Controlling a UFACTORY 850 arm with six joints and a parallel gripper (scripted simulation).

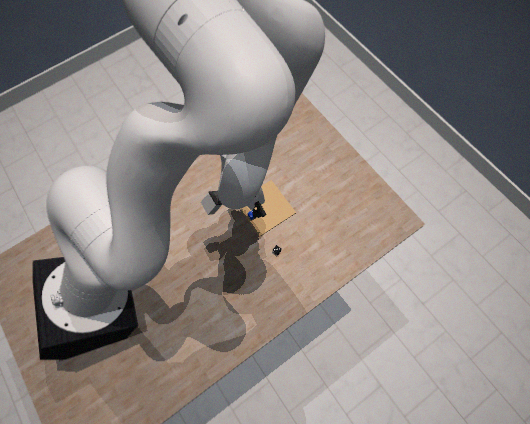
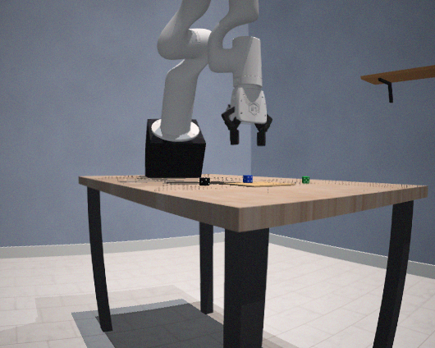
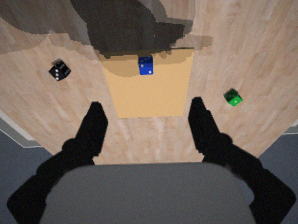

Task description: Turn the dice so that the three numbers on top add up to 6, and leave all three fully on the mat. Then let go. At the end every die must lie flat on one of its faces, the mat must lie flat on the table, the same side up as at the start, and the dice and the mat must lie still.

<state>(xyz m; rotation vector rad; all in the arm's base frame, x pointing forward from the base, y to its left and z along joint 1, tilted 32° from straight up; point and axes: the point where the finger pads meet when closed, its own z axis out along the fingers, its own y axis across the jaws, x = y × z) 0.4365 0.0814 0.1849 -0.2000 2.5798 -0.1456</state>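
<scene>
Wooden table [image 1: 363, 200] [image 2: 240, 205] [image 3: 270, 55]: your blue die [image 1: 251, 215] [image 2: 248, 179] [image 3: 146, 66] sits on the mat [image 1: 278, 202] [image 2: 265, 185] [image 3: 150, 100]. Your gripper [image 2: 248, 144] [image 3: 146, 109] hangs wide open, empty; probably fetch another die next.

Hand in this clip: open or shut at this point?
Open. The hand's fingers stand wide apart above the table, and nothing is between them; the blue die sits below.
</scene>
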